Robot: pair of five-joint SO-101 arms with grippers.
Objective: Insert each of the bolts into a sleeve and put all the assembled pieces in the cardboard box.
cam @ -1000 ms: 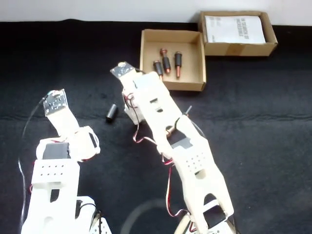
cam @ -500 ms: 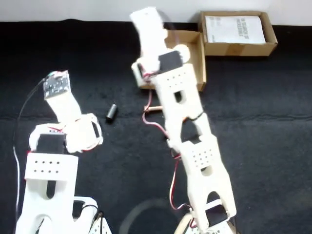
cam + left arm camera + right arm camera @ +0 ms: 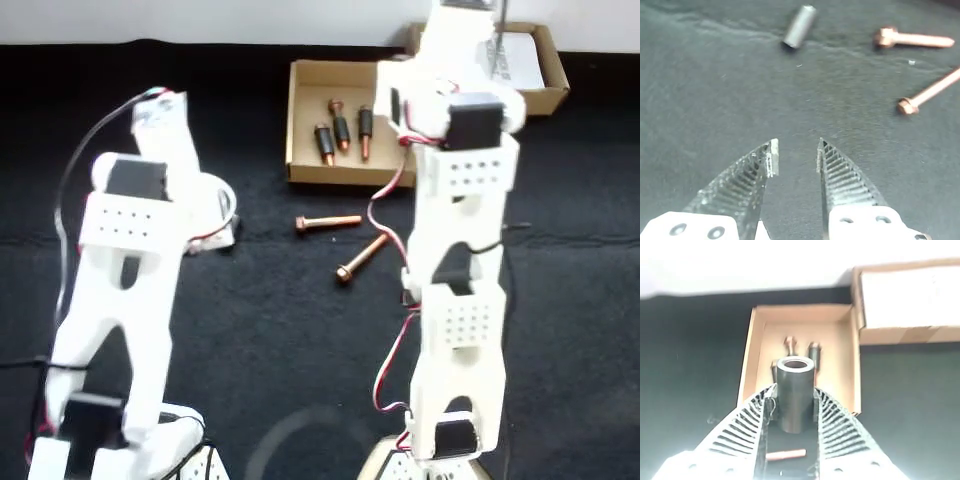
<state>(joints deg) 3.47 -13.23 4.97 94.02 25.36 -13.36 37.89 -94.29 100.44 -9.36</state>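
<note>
2 bolts (image 3: pixel 328 222) loose nr box (image 3: pixel 350 173), 3 pcs (image 3: pixel 342 128) inside.

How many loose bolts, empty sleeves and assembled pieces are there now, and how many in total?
Loose bolts: 2
Empty sleeves: 2, one on the table, one in the right gripper
Assembled pieces in the cardboard box: 3
Total: 7

Copper bolts (image 3: pixel 328 222), dark grey sleeve (image 3: pixel 794 390), brown cardboard box (image 3: pixel 340 175).
</note>
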